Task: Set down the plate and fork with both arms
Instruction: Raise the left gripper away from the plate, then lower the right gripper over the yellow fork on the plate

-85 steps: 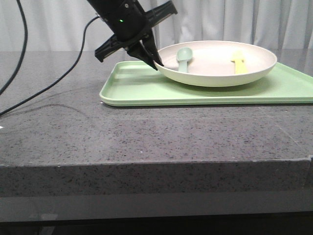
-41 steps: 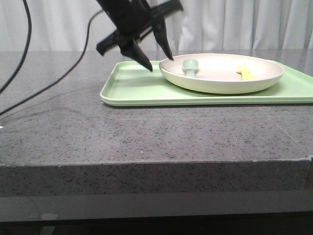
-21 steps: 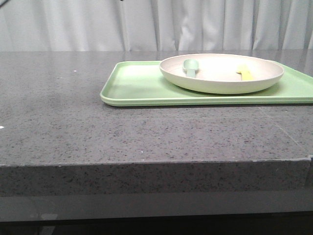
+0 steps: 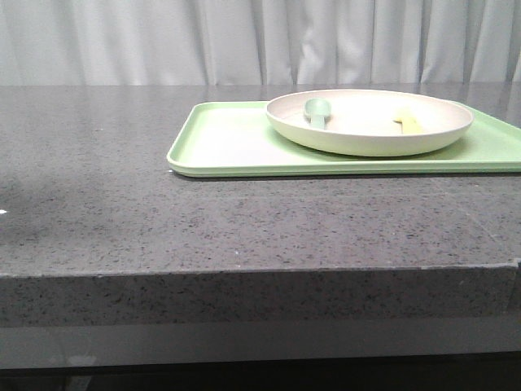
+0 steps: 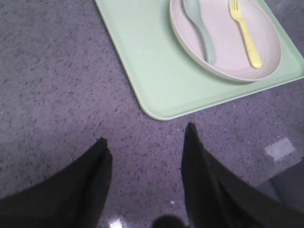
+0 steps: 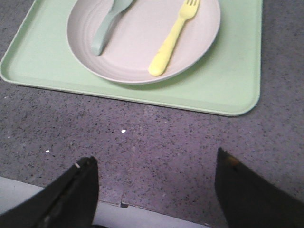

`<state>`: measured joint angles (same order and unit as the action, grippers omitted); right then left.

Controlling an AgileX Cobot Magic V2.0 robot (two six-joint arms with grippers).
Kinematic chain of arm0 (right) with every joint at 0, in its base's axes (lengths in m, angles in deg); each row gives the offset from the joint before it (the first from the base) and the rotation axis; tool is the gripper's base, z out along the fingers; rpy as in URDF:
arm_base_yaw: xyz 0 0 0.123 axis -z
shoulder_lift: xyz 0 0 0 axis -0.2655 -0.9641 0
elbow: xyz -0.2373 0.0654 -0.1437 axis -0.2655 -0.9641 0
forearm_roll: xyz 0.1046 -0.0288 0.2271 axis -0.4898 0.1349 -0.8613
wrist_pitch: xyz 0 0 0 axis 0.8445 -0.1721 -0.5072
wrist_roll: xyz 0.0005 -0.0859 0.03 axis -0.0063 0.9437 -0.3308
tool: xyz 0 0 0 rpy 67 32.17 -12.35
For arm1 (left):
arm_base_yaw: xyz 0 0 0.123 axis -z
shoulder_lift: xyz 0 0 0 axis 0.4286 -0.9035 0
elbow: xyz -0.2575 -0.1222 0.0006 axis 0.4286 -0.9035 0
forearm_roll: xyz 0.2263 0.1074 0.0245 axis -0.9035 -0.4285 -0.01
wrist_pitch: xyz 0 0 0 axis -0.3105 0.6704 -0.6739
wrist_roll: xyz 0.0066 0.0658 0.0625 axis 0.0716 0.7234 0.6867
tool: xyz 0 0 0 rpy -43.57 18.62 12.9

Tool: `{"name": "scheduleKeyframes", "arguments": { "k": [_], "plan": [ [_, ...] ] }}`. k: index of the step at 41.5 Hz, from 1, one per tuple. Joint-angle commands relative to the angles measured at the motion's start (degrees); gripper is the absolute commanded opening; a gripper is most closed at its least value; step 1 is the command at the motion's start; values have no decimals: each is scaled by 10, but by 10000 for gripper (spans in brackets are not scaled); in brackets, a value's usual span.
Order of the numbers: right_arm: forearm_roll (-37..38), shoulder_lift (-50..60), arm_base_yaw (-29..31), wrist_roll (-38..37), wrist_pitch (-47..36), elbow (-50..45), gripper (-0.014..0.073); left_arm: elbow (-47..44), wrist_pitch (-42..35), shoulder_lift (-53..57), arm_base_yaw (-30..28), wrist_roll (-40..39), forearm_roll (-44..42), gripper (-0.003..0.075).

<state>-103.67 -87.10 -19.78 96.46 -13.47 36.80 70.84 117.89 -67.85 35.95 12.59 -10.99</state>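
Note:
The cream-white plate (image 4: 370, 122) rests on the light-green tray (image 4: 236, 147) at the table's far right. The pale yellow fork (image 4: 407, 122) lies in the plate's right half, beside a grey-green spoon (image 4: 316, 112) in its left half. Plate (image 5: 225, 45) and fork (image 5: 246, 33) also show in the left wrist view, and plate (image 6: 137, 42) and fork (image 6: 173, 38) in the right wrist view. My left gripper (image 5: 145, 135) is open and empty above bare table, short of the tray's corner. My right gripper (image 6: 154, 161) is open and empty above the table's front edge. Neither arm shows in the front view.
The grey speckled stone table (image 4: 163, 220) runs wide to the left of the tray. Its front edge (image 6: 156, 211) lies under my right gripper. White curtains (image 4: 244, 41) hang behind the table.
The left arm let go of the plate's left rim, opened, and lifted out of the front view. The plate settled flat on the tray. Nothing on the tray has moved in the last half second.

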Motion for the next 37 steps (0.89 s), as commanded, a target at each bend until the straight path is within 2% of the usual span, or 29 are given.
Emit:
{"name": "scheduleKeyframes", "arguments": {
  "k": [1,10,22,37],
  "plan": [
    [-14,-41,-20,10,-19,55,538,-24,-22,48,-6,6,13,347],
    [-4,-177,-62,-19,23,160,538,-63,-17,91,-6,6,0,347],
    [114,-335,-88,-122,54,290,538,-64,-17,89,-6,6,-28,347],
    [118,-481,-79,-167,100,424,538,-64,-17,89,-6,6,-40,347]
  ]
}}
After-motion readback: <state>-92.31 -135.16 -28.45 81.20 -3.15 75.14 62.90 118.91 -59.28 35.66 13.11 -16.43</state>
